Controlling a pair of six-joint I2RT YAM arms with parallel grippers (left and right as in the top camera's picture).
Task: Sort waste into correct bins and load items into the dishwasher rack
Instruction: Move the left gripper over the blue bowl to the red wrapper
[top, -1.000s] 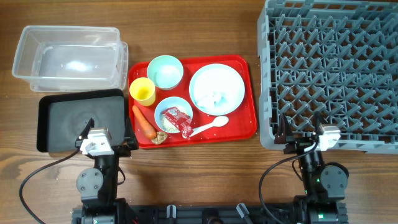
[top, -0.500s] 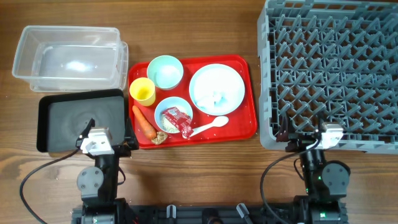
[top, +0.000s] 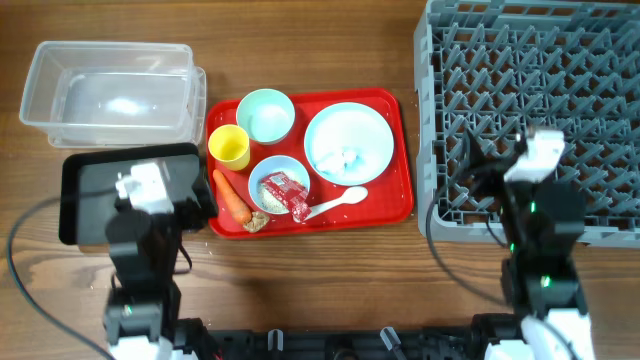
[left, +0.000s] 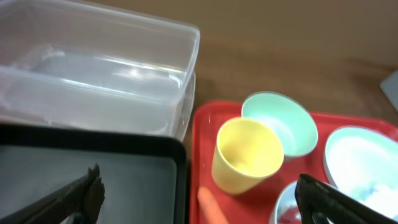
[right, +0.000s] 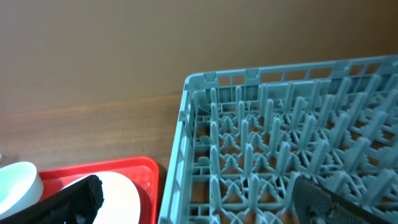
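On the red serving tray (top: 400, 150) lie an orange carrot (top: 233, 197), a beige lump (top: 257, 222), and a red-and-white wrapper (top: 285, 193) in a pale bowl (top: 262, 170). A crumpled white item sits on the round plate (top: 348, 125). A yellow cup (top: 229, 147), a second bowl (top: 265, 115) and a white spoon (top: 338, 203) are there too. My left gripper (top: 190, 195) is open and empty above the black tray's right edge; in the left wrist view its fingers (left: 199, 199) straddle the carrot (left: 211, 208) below the cup (left: 247, 155). My right gripper (right: 199, 205) is open and empty over the grey rack's (right: 280, 143) left part.
The clear tub (top: 110, 95) stands at the back left, with the black tray (top: 90, 200) in front of it. The rack (top: 530, 110) fills the right side. Cables run from both arms along the table's front edge.
Both arms have risen from the front edge and moved forward: the left over the black tray's right edge, the right over the rack's left part. Nothing on the table has moved.
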